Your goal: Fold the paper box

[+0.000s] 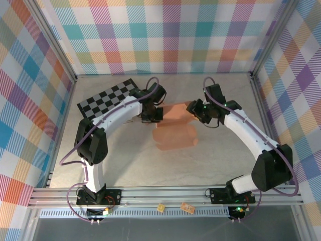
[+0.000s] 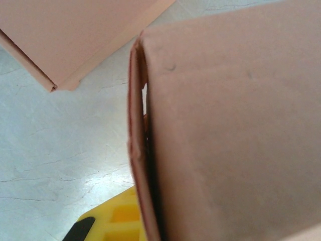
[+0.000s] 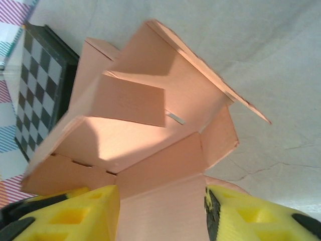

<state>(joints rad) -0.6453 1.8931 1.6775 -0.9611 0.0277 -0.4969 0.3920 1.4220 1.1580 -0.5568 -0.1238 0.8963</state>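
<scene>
Left claw pinches the paper box wall, arm arched forward; right claw spread open over a flap.

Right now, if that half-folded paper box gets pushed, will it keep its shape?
The paper box will probably flex rather than stay rigid: its walls are thin card and several flaps stand loose. It looks light, so a push would likely slide it across the smooth table. Flat sides make rolling unlikely.

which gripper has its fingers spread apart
The right gripper: its yellow fingers stand apart with a paper box panel between them, while the left gripper is pinched shut on it.
</scene>
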